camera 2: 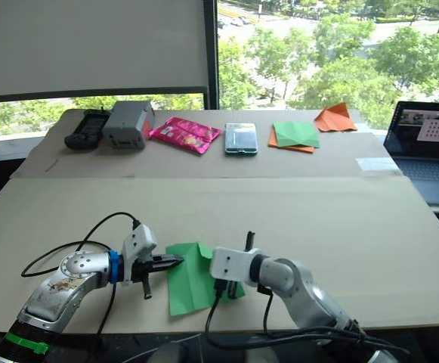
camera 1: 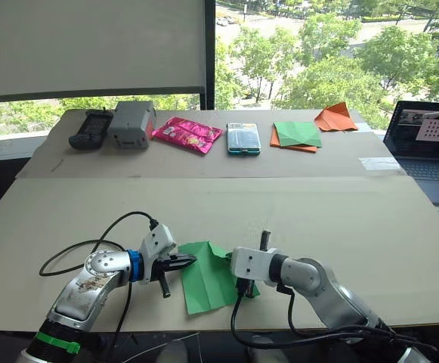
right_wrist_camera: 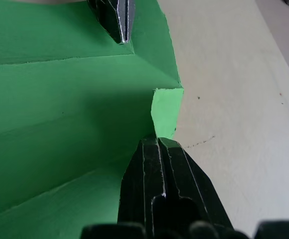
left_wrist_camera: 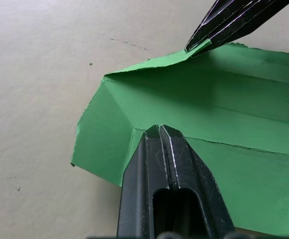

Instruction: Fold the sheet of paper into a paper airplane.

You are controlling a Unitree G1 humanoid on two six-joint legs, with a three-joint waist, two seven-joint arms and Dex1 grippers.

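Paper (camera 1: 208,281), seemingly between both pinching tools (left_wrist_camera: 160,130) (right_wrist_camera: 156,142).

Far edge of surface (camera 1: 204,162): black controller (camera 1: 90,129), grey box (camera 1: 131,124), pink packet (camera 1: 188,134), teal case (camera 1: 243,138), orange paper triangle (camera 1: 335,117); laptop (camera 1: 429,147) alongside.

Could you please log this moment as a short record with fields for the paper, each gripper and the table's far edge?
paper: bright green sheet of paper, partly folded, creased, near table edge
left gripper: fingers shut, tip on the sheet
right gripper: fingers shut, at the sheet's far corner
far edge: pink packet, grey box, darker green sheet, orange triangle
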